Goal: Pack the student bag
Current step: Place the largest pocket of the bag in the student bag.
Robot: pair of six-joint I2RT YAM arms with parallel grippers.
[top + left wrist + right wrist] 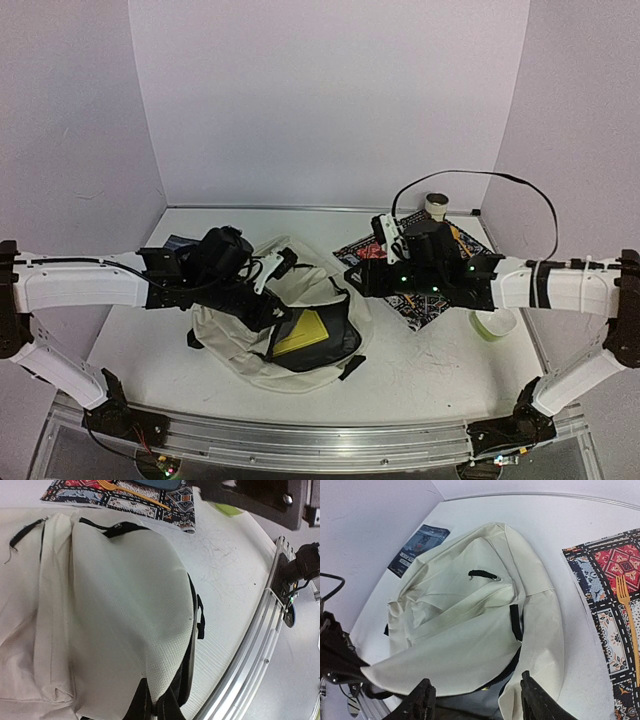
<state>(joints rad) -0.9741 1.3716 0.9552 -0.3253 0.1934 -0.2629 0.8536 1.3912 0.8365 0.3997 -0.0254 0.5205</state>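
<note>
The student bag (300,365), cream fabric with black zips and strap ends, lies at the table's front centre with its mouth pulled open. A yellow flat thing (301,333) shows inside it. My left gripper (271,311) is shut on the edge of the student bag's flap (150,645), pinching cloth and black zip and holding it up. My right gripper (353,278) hangs open over the bag's right side. In the right wrist view its fingers (422,702) stand wide apart above the dark opening (485,700), with nothing between them.
A colourful patterned mat (424,303) lies right of the bag, with an orange fork (627,612) on it. A tape roll (437,206) stands at the back right, a green round thing (492,325) at the right, and a dark blue booklet (420,542) behind the bag. A metal rail (250,655) edges the table front.
</note>
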